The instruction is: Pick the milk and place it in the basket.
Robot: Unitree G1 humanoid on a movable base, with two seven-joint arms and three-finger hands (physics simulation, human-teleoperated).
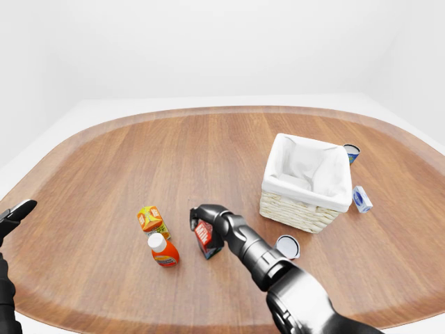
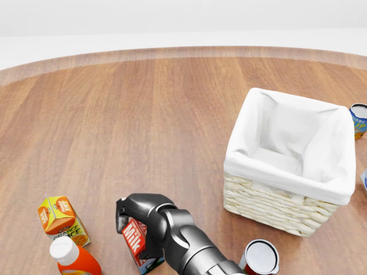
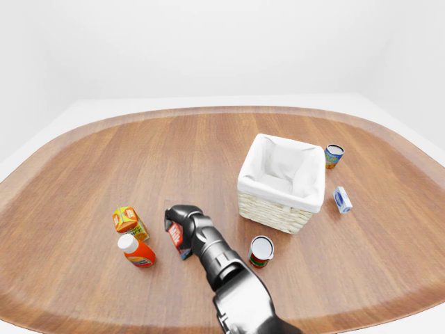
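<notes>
Red milk carton (image 2: 136, 239) stands on the tabletop (image 2: 143, 114), slightly tilted. My right hand (image 2: 143, 220) is clenched round it, fingers wrapped over its top. Basket (image 2: 289, 157) lies at about two o'clock from the hand, well apart. Left hand (image 1: 15, 212) is far off; I cannot tell its state.

Bare table (image 2: 172, 114) lies between milk (image 2: 135, 239) and basket (image 2: 275, 203); a can (image 2: 261, 258) stands beside the basket.
</notes>
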